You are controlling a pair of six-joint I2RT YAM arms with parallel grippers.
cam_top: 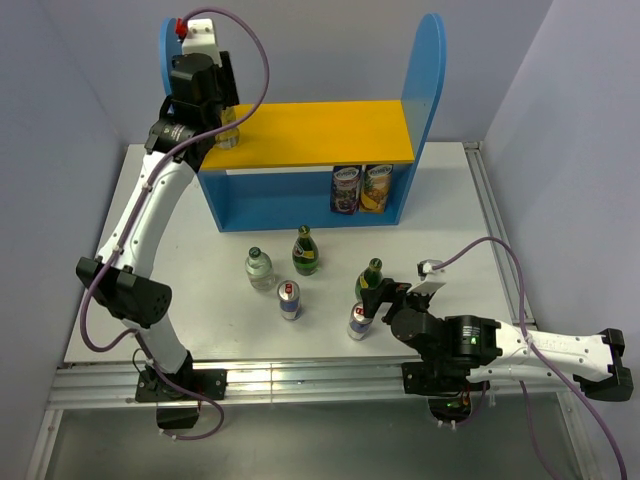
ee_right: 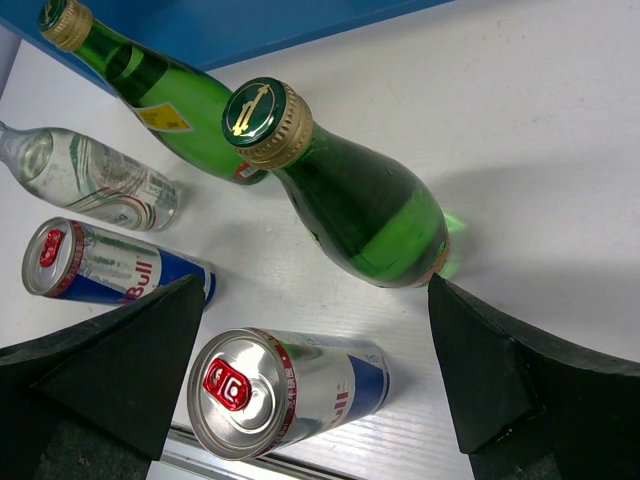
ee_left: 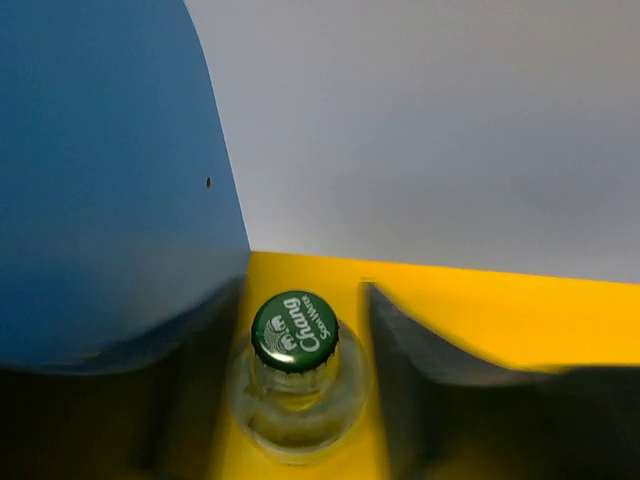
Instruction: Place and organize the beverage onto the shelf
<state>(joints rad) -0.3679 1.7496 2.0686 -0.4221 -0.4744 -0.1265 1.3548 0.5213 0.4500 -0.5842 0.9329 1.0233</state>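
Note:
The blue shelf (cam_top: pixel 425 90) stands at the back, with a yellow upper board (cam_top: pixel 320 130). My left gripper (cam_top: pixel 215 105) is at the board's left end, open around a clear pale-yellow bottle (cam_top: pixel 228 132) that stands on the board. In the left wrist view its green cap (ee_left: pixel 295 331) sits between the fingers (ee_left: pixel 400 340). My right gripper (cam_top: pixel 378 298) is open and low over the table. A blue-silver can (ee_right: pixel 290 390) lies between its fingers, and a dark green bottle (ee_right: pixel 350 200) stands just beyond. Further left on the table are a second green bottle (cam_top: pixel 305 250), a clear bottle (cam_top: pixel 259 268) and a second can (cam_top: pixel 289 299).
Two fruit-printed containers (cam_top: pixel 346 188) (cam_top: pixel 376 187) stand on the right of the shelf's lower tier. The shelf's left side panel (ee_left: pixel 110 170) is close beside my left gripper. A metal rail (cam_top: pixel 300 380) runs along the table's near edge.

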